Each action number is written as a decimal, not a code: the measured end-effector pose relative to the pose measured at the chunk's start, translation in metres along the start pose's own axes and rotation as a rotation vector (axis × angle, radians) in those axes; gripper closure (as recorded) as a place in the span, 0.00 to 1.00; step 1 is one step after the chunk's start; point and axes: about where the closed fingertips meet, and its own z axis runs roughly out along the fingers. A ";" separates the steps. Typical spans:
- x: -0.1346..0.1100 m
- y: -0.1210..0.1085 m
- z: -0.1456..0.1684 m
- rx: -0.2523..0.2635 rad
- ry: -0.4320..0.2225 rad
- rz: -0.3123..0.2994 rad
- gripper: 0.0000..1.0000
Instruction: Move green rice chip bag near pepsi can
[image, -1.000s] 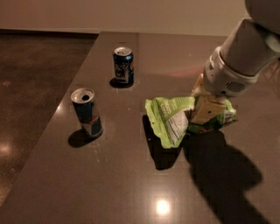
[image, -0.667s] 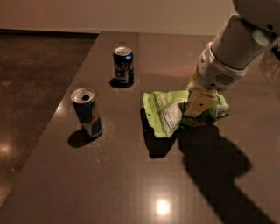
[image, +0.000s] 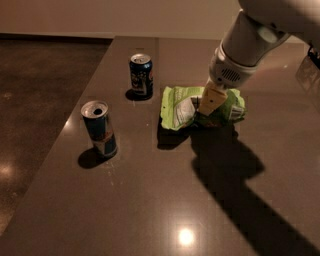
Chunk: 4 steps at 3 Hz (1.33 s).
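The green rice chip bag (image: 181, 106) is crumpled and lime green with a white label. It hangs just above the table, right of the pepsi can (image: 141, 75), and casts a shadow beneath. The pepsi can is short and dark blue, and it stands upright at the far left of the table. My gripper (image: 209, 106) comes down from the upper right on a white arm. It is shut on the middle of the bag, and one tan finger (image: 212, 98) shows in front. The bag's left edge is a short gap from the can.
A taller blue-and-silver can (image: 99, 128) stands upright near the table's left edge (image: 70, 125), closer to the camera. The dark tabletop (image: 150, 200) carries the arm's large shadow at the lower right. The floor lies to the left.
My gripper has carried the bag farther back and a little left, toward the pepsi can. Both cans stand where they were.
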 end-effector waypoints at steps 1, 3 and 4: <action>-0.011 -0.020 0.010 0.027 0.006 0.074 1.00; -0.028 -0.044 0.031 0.027 0.017 0.178 0.69; -0.034 -0.052 0.034 0.030 0.020 0.202 0.45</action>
